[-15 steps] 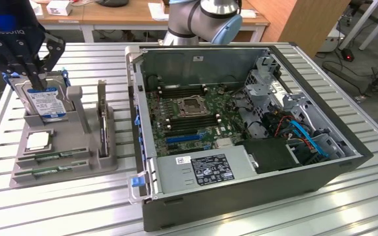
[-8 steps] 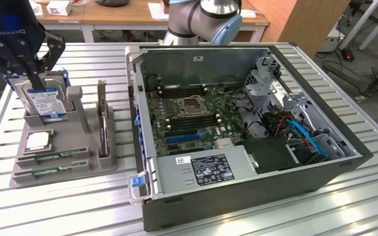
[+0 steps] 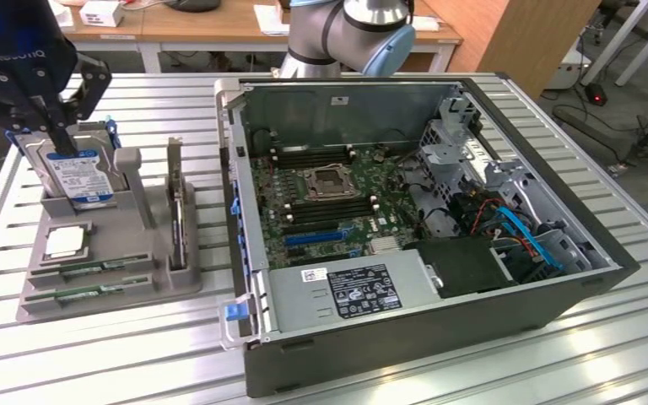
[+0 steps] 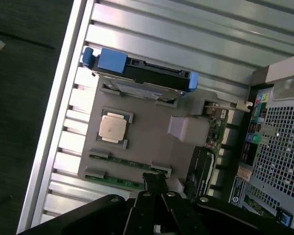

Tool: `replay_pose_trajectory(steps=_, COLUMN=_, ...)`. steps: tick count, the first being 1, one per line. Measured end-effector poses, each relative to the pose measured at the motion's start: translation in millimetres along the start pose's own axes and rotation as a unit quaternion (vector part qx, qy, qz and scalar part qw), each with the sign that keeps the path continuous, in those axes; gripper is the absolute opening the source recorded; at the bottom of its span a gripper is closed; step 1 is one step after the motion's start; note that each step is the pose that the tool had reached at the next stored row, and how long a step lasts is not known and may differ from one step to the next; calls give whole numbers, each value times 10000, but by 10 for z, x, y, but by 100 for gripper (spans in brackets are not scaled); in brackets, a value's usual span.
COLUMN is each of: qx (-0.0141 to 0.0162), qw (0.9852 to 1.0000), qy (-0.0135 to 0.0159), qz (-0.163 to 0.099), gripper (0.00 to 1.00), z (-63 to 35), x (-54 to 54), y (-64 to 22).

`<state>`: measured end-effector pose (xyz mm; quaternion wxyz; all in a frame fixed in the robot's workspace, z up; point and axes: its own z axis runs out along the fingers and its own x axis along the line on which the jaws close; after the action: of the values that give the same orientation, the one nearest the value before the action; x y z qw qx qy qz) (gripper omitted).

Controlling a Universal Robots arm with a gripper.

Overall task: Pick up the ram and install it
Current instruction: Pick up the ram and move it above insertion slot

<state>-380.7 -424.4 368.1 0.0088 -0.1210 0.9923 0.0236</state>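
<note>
Two ram sticks [image 3: 90, 268] lie flat in the grey holder [image 3: 127, 243], about six o'clock from your gripper [image 3: 63, 145] in the exterior view. Its claw is clenched on nothing. You're at the approach, I judge; a grasp calls for parted jaws.

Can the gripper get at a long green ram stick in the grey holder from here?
Probably yes. The long, thin green ram sticks lie uncovered in slots of the grey plastic holder, with nothing over them. The black gripper hangs above that holder, shut, so it would need to open.
</note>
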Motion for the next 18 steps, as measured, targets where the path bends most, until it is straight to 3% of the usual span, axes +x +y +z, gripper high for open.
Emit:
replay_pose_trajectory(steps=4, qx=-8, qw=9994, qy=16, qz=-349, gripper=9, z=7, x=1, y=0)
replay_pose_trajectory(steps=9, qx=-18, qw=9968, qy=36, qz=-797, gripper=9, z=13, x=1, y=0)
replay_pose_trajectory(steps=14, qx=-28, qw=9924, qy=55, qz=-1231, gripper=9, z=19, x=2, y=-1)
replay_pose_trajectory(steps=18, qx=-35, qw=9878, qy=70, qz=-1558, gripper=9, z=24, x=2, y=-1)
